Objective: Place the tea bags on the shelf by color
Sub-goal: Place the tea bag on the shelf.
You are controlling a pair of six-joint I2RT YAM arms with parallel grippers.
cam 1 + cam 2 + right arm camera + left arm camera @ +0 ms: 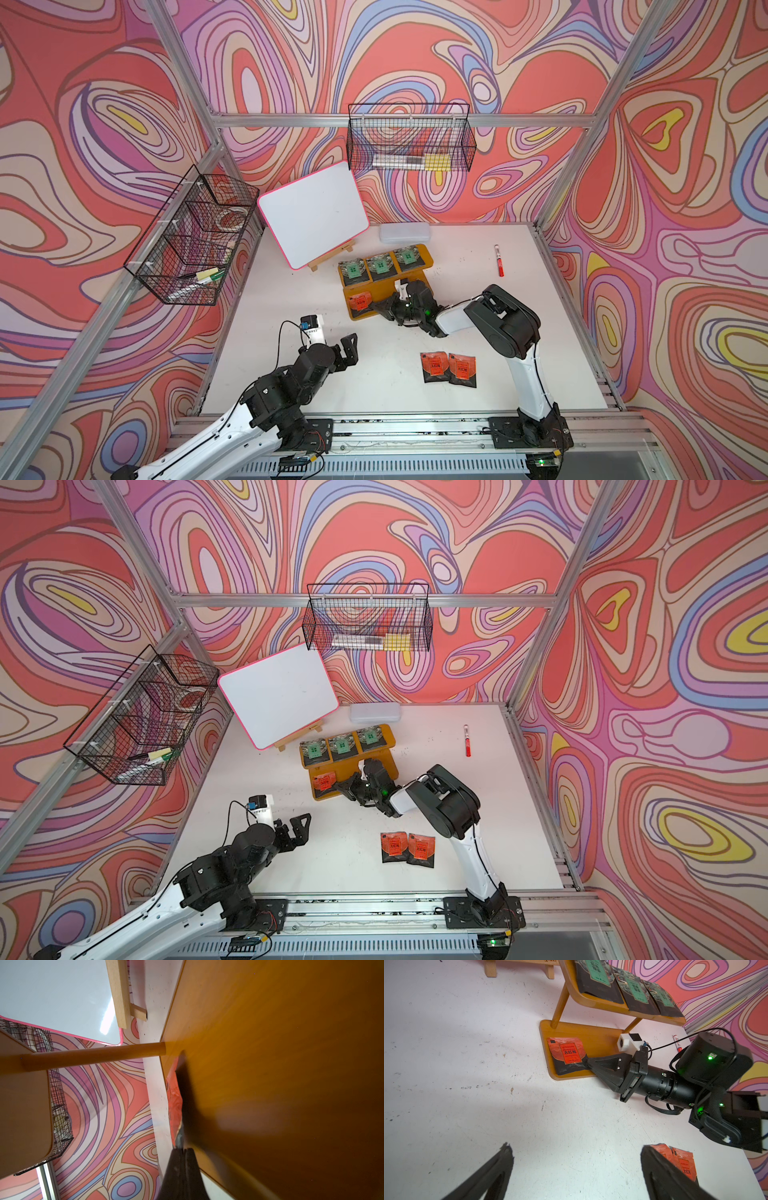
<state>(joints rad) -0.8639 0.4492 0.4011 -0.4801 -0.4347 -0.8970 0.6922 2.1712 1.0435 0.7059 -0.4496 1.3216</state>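
Observation:
The mustard-yellow shelf [384,289] stands mid-table. Three green-labelled tea bags [380,266] [596,976] lie in a row on its upper board. One orange-red tea bag [360,302] [566,1054] lies on the left end of the lower board [270,1043]. My right gripper [376,306] [182,1150] is shut on that bag's near corner, seen edge-on as an orange-red tea bag [174,1101] in the right wrist view. Two more orange-red tea bags [435,366] [462,369] [685,1165] lie side by side on the table beside the right arm. My left gripper [332,347] [575,1147] hovers open and empty at front left.
A pink-edged whiteboard [311,216] leans on a wooden easel behind the shelf's left end. A clear plastic case [404,232] lies behind the shelf and a red marker [498,261] at the back right. Black wire baskets hang on the back wall [409,141] and left wall [191,241].

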